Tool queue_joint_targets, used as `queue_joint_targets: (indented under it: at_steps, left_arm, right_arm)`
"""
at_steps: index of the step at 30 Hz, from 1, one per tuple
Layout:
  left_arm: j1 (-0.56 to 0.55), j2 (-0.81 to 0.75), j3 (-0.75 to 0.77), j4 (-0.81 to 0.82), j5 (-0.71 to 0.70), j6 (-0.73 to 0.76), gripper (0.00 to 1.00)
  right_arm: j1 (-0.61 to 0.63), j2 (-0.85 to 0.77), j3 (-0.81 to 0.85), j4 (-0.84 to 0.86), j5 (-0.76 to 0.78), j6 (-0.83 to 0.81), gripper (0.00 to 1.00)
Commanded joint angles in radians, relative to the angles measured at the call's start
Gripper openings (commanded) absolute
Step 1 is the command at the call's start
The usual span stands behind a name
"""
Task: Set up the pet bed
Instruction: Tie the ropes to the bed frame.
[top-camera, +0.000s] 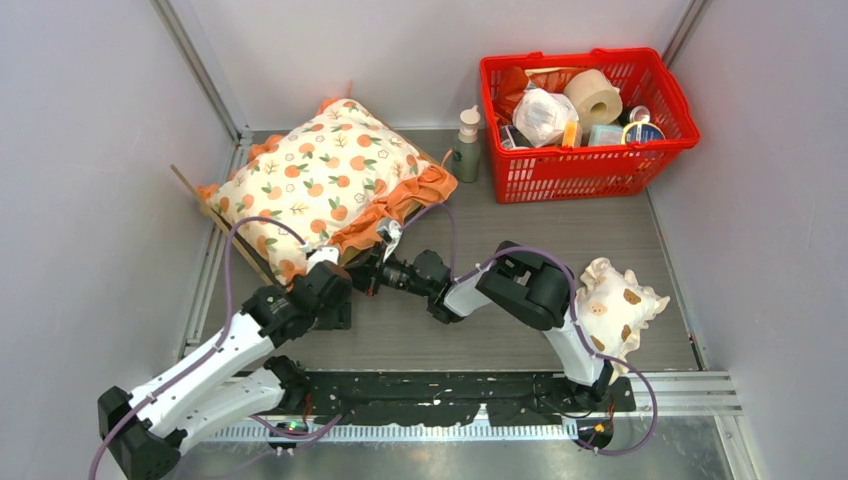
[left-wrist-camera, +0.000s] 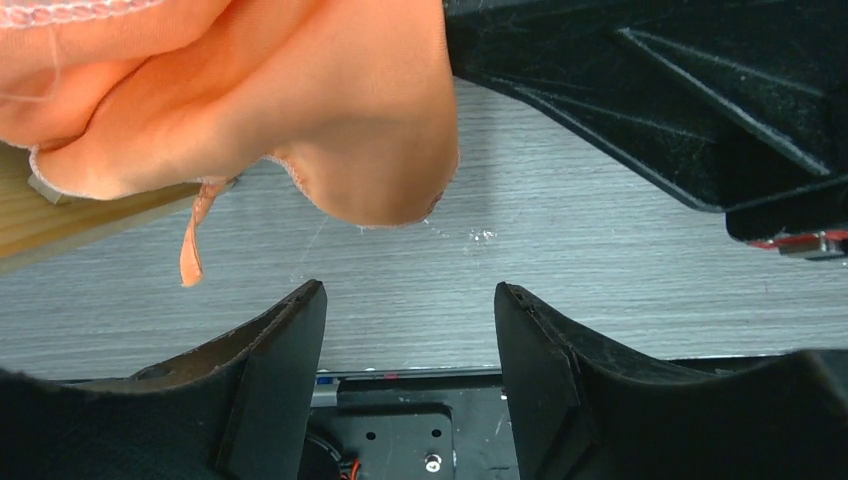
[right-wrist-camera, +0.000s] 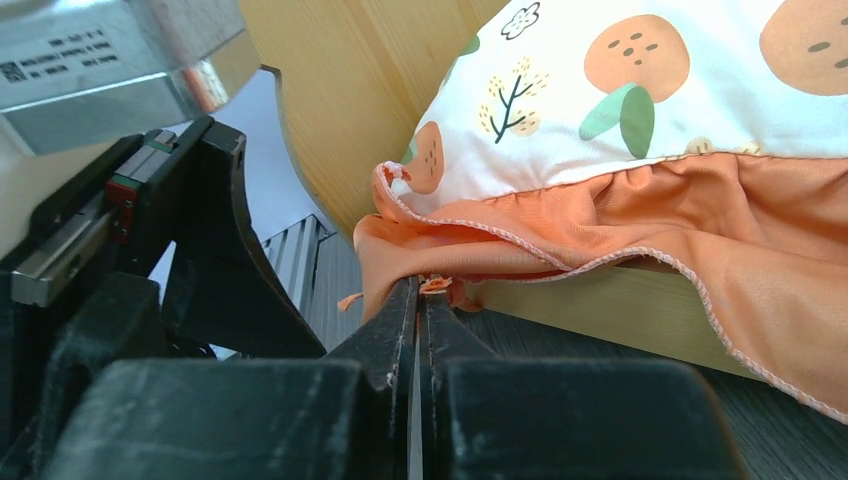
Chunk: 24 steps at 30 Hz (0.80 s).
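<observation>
Cream orange-print cushion (top-camera: 320, 175), orange ruffle (right-wrist-camera: 620, 240) pinched in closed right gripper (right-wrist-camera: 420, 292); left gripper (left-wrist-camera: 410, 300) parted, empty. Handling: draw ruffle gently clear of light-wood pet bed (right-wrist-camera: 340, 120) rail.

Lit brightly and evenly from above, with faint, soft shadows on the table (top-camera: 620, 225). Sharp overhead, with glare on the metal housing (right-wrist-camera: 110, 60). Softened up close on the orange ruffle (left-wrist-camera: 330, 110); dark, blurred at the right gripper (right-wrist-camera: 420, 292).
</observation>
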<state>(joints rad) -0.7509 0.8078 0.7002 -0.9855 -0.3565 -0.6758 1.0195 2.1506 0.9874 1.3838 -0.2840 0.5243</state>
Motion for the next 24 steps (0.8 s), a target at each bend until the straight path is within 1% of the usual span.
queue_joint_targets:
  at_steps: [1, 5, 9, 10, 13, 14, 17, 19, 22, 24]
  left_arm:
    - [0.002, 0.037, -0.008, 0.107, -0.061, 0.025, 0.66]
    - [0.003, 0.125, 0.017, 0.101, -0.152, 0.025, 0.65]
    - [0.002, 0.17, 0.039, 0.155, -0.248, 0.077, 0.56]
    - [0.002, 0.175, 0.042, 0.159, -0.269, 0.077, 0.48]
    - [0.0, 0.159, 0.063, 0.151, -0.285, 0.087, 0.03]
    - [-0.004, 0.143, 0.071, 0.141, -0.307, 0.09, 0.0]
    - [-0.007, 0.077, 0.111, 0.115, -0.367, 0.131, 0.0]
    - [-0.007, 0.042, 0.142, 0.12, -0.363, 0.199, 0.0]
    - [-0.005, 0.036, 0.209, 0.096, -0.38, 0.262, 0.0]
    - [0.016, 0.057, 0.231, 0.103, -0.397, 0.315, 0.0]
  right_arm:
    - [-0.003, -0.08, 0.015, 0.054, -0.004, -0.016, 0.05]
    - [0.0, -0.08, 0.014, 0.061, -0.006, -0.013, 0.05]
    - [0.005, -0.077, 0.022, 0.065, -0.009, -0.01, 0.05]
    - [0.007, -0.078, 0.024, 0.065, -0.009, -0.01, 0.05]
    - [0.01, -0.077, 0.023, 0.067, -0.01, -0.01, 0.05]
    - [0.01, -0.076, 0.023, 0.067, -0.009, -0.01, 0.05]
    - [0.01, -0.073, 0.022, 0.072, -0.007, -0.007, 0.05]
    - [0.01, -0.069, 0.023, 0.075, -0.009, -0.003, 0.05]
    - [0.01, -0.064, 0.022, 0.077, -0.01, -0.001, 0.05]
    - [0.01, -0.066, 0.021, 0.077, -0.01, -0.002, 0.05]
